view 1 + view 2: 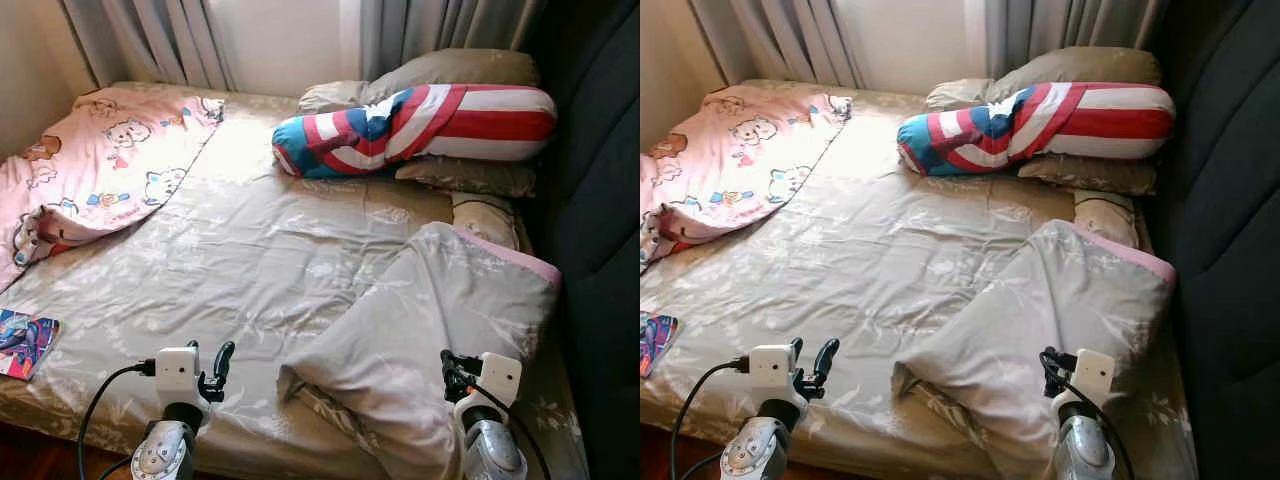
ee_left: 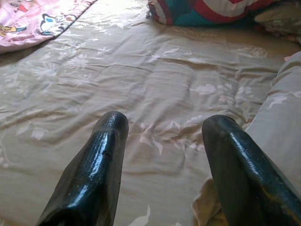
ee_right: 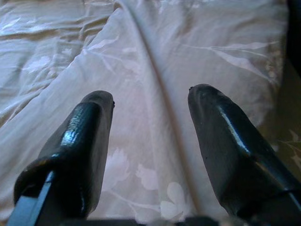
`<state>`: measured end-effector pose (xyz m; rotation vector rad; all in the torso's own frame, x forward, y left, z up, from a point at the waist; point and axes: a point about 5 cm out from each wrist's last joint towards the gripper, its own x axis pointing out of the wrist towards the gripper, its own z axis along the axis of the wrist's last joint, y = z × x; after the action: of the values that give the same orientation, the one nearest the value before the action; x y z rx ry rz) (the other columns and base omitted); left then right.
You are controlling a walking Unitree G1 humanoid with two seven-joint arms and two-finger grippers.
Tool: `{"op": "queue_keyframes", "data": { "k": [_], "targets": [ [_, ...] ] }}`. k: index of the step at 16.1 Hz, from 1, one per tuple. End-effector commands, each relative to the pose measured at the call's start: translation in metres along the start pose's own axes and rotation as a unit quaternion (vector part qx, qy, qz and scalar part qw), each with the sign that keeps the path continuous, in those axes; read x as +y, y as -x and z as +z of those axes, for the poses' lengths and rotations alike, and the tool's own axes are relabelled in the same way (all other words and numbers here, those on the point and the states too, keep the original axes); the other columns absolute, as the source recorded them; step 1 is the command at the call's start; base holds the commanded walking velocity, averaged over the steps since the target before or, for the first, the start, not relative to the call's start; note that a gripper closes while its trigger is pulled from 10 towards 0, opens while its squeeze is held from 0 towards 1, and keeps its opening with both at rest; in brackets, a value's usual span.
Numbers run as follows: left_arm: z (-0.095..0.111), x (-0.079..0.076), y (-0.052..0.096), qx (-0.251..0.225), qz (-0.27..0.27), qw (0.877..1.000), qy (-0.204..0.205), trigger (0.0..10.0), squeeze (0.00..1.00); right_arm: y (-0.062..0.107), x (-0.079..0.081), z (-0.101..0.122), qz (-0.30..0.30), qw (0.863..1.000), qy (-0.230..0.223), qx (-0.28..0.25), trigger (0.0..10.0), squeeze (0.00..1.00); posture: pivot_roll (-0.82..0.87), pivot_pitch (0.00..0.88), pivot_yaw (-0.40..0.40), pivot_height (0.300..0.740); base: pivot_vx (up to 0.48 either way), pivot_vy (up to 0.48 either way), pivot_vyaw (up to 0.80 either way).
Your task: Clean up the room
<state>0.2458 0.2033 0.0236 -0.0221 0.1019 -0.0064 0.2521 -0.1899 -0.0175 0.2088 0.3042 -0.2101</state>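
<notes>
A bed with a beige leaf-print sheet (image 1: 230, 250) lies before me. A grey-beige quilt (image 1: 430, 310) with a pink lining is folded in a heap on its right side. A pink cartoon blanket (image 1: 100, 160) is crumpled at the far left. My left gripper (image 1: 215, 370) hovers open over the sheet near the bed's front edge, left of the quilt's corner; its fingers (image 2: 101, 165) stand wide apart. Over the quilt's front part my right gripper (image 1: 455, 372) is open too, fingers (image 3: 89, 136) apart, holding nothing.
A striped star-print bolster (image 1: 415, 125) and beige pillows (image 1: 450, 70) lie at the head, against curtains. A dark padded headboard (image 1: 600, 200) runs along the right. A colourful book (image 1: 22, 342) sits on the bed's front left corner.
</notes>
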Motion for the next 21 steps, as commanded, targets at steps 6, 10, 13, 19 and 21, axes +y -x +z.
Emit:
{"op": "queue_keyframes", "data": {
  "k": [6, 10, 13, 19, 21],
  "targets": [
    [0.004, -0.001, -0.001, 0.007, -0.013, 1.000, -0.009, 10.0, 0.00, -0.004, 0.010, 0.007, 0.000, 1.000, 0.007, -0.005, 10.0, 0.00, -0.05, 0.074, -0.007, 0.690, 0.000, 0.000, 0.00],
    [0.004, 0.000, 0.000, 0.008, -0.008, 1.000, -0.008, 10.0, 0.00, -0.002, 0.007, 0.008, -0.006, 1.000, 0.008, -0.016, 10.0, 0.00, -0.05, 0.102, -0.012, 0.675, 0.000, 0.000, 0.00],
    [0.004, 0.001, 0.001, 0.011, -0.005, 1.000, -0.008, 10.0, 0.00, -0.003, 0.009, 0.007, -0.005, 1.000, 0.011, -0.008, 10.0, 0.00, -0.05, 0.108, -0.015, 0.675, 0.000, 0.000, 0.00],
    [0.001, 0.002, 0.003, 0.020, -0.004, 1.000, -0.007, 10.0, 0.00, -0.002, 0.003, -0.005, -0.035, 0.998, -0.005, 0.049, 10.0, 1.00, -0.05, 0.120, -0.014, 0.675, 0.000, 0.000, 0.00],
    [0.001, 0.001, 0.003, 0.022, -0.005, 1.000, -0.007, 10.0, 0.00, -0.002, 0.001, -0.010, -0.051, 0.996, -0.018, 0.076, 10.0, 1.00, -0.04, 0.122, -0.010, 0.675, 0.000, 0.000, 0.00]
  ]
}}
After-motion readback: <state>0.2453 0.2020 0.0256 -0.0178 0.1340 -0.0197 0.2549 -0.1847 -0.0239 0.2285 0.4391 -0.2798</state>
